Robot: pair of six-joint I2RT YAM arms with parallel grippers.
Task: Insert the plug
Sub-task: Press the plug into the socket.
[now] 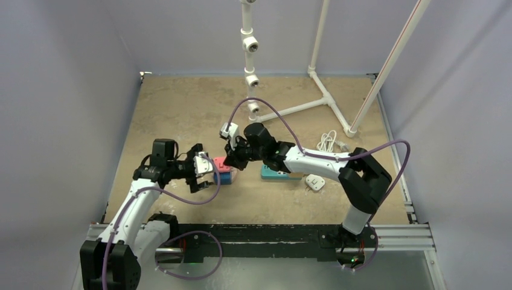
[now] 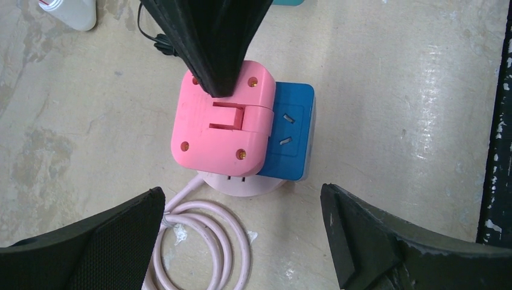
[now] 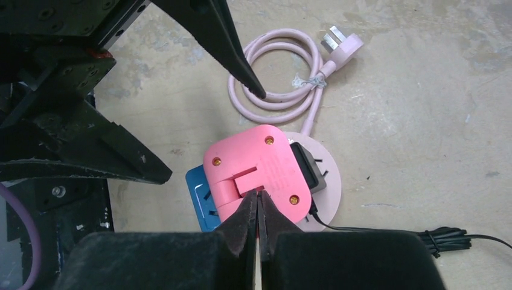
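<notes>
Over tan tabletop (image 1: 181,103), right arm (image 1: 314,162) stretches leftward, jaws closed.

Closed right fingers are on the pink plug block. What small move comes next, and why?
Probably press straight down with the right gripper: its shut tips rest on top of the pink plug block, which sits over the round pale socket base and may not be fully seated. The open left gripper hovers apart, bracing nothing.
</notes>
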